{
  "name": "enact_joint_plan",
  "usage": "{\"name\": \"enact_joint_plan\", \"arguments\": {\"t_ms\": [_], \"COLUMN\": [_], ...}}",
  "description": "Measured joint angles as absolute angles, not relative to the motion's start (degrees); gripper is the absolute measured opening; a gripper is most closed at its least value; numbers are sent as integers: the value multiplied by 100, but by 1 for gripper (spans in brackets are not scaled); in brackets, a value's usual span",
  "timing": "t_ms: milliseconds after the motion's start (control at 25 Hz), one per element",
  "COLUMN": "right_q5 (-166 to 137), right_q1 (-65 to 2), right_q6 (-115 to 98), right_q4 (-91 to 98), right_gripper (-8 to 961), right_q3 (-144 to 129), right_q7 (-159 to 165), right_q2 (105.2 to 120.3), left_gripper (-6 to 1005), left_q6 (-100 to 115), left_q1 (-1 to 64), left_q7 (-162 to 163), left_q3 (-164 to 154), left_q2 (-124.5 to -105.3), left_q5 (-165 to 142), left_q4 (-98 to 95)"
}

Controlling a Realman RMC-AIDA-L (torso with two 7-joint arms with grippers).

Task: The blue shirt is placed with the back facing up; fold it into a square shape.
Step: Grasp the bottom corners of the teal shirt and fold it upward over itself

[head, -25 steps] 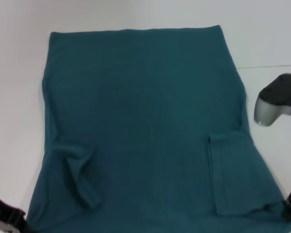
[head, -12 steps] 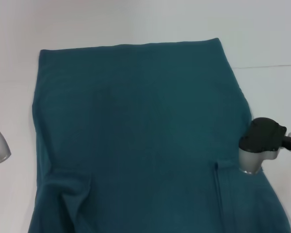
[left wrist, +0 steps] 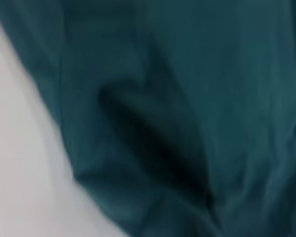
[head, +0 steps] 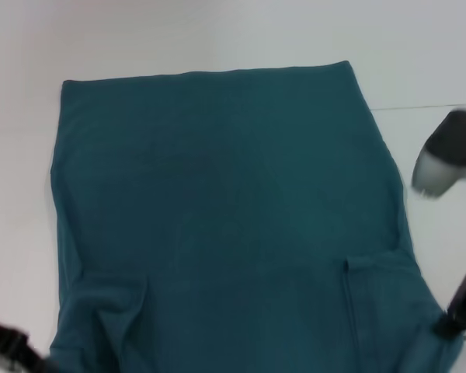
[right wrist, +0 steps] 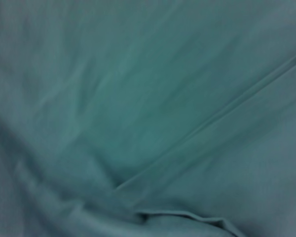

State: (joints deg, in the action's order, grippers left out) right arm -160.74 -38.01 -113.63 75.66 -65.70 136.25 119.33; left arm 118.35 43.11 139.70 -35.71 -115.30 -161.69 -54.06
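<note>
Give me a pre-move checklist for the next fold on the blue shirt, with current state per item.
1. Plain side up: ok. The blue shirt shows no lettering in the head view.
2. Sleeves tucked in: ok. Both lie folded over the body, the left one rumpled, the right one flat.
3. Far hem straight: ok. It runs level across the white table.
4. Near end flat: not ok. A deep crease shows in the left wrist view.
5. Left tool grip: cannot tell. It sits at the near left corner, fingers unseen.
6. Right tool grip: holding the shirt. It is at the near right corner.
</note>
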Motion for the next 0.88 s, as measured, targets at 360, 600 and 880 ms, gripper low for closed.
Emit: {"name": "enact_joint_plan", "arguments": {"t_ms": [360, 600, 880], "right_q5": [-16078, -16091, -15778], "right_q1": [-3936, -3882, -3887], "right_q6": [-10173, -9318, -8652], "right_q4": [7846, 7822, 7489], "right_gripper": [23, 23, 23], "right_q3": [-5194, -5172, -5112], "right_q7": [13930, 14414, 14564], "right_q2": [11925, 11967, 11956], "left_gripper": [43, 42, 42], "left_q6": [10631, 9707, 8924], "left_q1": [4516, 4526, 4641], "left_q7": [13803, 13794, 13774], "left_q3": [-3055, -3025, -3135], "left_q2": [-11365, -11363, -11383], "left_q5": [-15498, -15013, -14866], "left_q4": [-5432, -5412, -5253]}}
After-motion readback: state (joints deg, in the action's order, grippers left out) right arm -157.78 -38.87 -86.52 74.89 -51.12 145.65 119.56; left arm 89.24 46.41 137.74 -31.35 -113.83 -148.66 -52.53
